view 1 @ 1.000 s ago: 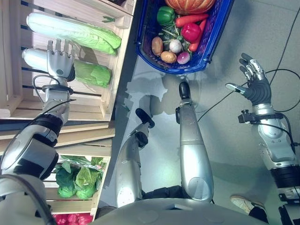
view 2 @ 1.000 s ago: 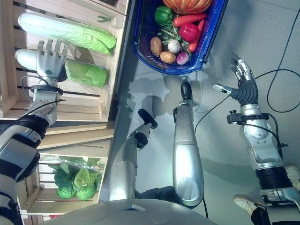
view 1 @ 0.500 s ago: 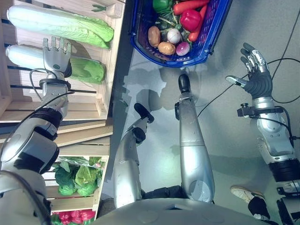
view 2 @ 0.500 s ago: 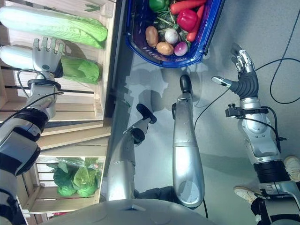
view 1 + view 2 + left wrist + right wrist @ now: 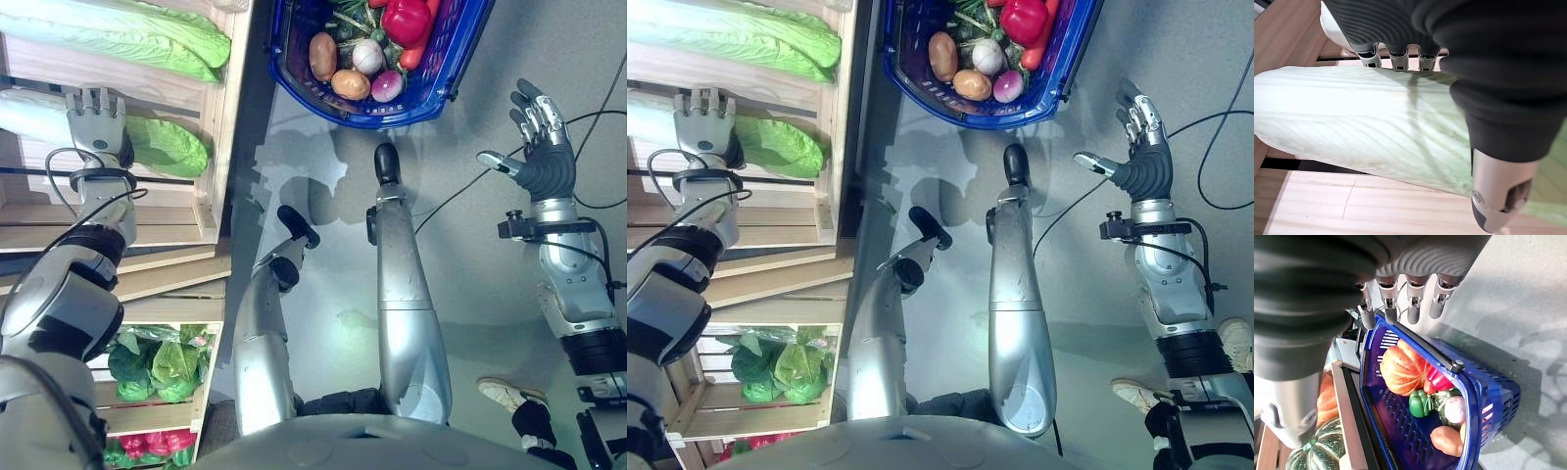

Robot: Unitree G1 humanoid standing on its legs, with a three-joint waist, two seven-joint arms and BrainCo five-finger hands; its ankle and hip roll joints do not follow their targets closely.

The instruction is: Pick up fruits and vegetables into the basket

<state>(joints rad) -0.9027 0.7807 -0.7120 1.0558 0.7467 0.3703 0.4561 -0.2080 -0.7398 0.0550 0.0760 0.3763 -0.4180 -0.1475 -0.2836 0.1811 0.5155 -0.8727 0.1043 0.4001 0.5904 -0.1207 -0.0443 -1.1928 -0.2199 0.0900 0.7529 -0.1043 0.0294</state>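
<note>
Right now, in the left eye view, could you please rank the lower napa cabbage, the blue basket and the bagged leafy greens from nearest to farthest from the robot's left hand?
From the left hand:
1. Lower napa cabbage: in the wooden crate, directly under the hand.
2. Blue basket: on the floor, across on the robot's right side.
3. Bagged leafy greens: in the lower crate, down beside the robot's left arm.
The last two are nearly even, so their order is unsure.

Right hand (image 5: 1415, 293) right of blue basket (image 5: 1476, 396), fingers (image 5: 1413, 301) straight, spread, holding nothing; thumb (image 5: 1290, 418) apart at side. Basket on grey floor (image 5: 1528, 308), black handle pivot (image 5: 1456, 366) on rim. Inside: orange ribbed pumpkin (image 5: 1400, 369), red pepper (image 5: 1439, 380), green pepper (image 5: 1420, 403), pale onion (image 5: 1454, 409), brown potato (image 5: 1446, 440). Beside basket, wooden crate edge (image 5: 1342, 406); dark green striped squash (image 5: 1317, 455) and orange pumpkin (image 5: 1326, 399) beyond it.
</note>
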